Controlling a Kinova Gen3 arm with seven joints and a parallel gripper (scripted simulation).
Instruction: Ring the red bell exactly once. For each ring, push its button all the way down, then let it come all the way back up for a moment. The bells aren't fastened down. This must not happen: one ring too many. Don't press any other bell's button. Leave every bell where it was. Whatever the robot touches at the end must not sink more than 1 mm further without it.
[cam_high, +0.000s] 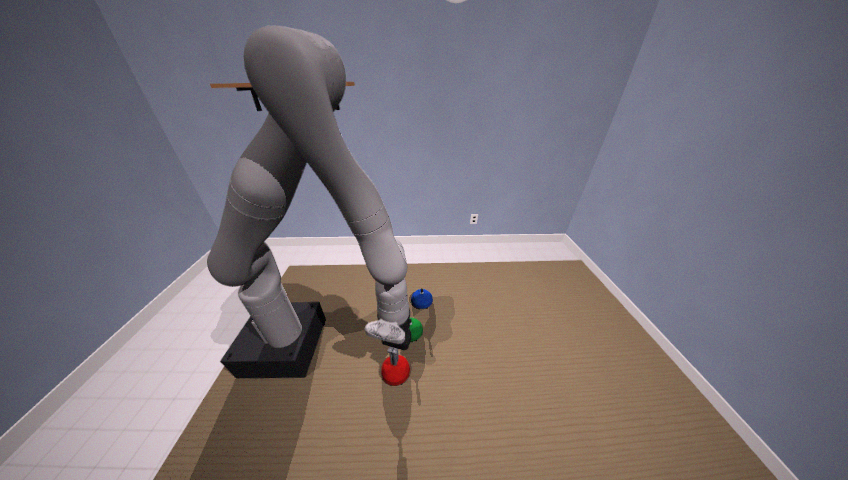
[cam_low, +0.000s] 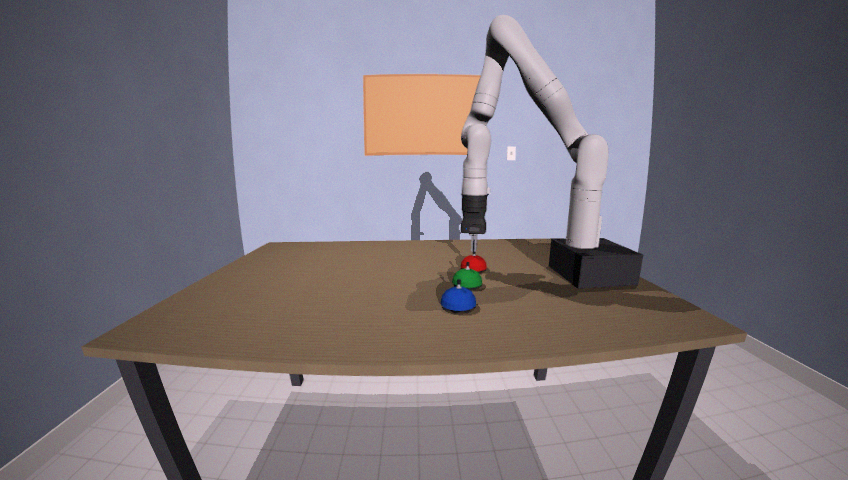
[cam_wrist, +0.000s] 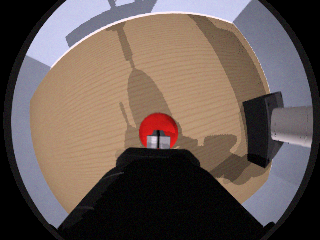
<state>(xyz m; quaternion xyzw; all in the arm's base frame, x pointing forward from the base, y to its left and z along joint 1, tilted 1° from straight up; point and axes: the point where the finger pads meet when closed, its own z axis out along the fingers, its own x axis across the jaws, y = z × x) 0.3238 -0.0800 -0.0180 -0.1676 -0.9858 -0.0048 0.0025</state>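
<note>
A: Where is your red bell?

B: It's the far one of your row on the table, directly beneath the gripper, whose fingers are together on nothing and point straight down at its button.

A: How many bells do you count?

B: Three: one red, one green bell, and one blue bell nearest you.

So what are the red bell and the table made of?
The red bell looks like smooth painted metal or plastic: an even, glossy dome. I can't tell which. The table looks like matte wood on top, brown with fine grain lines, standing on dark legs, maybe metal.
</note>
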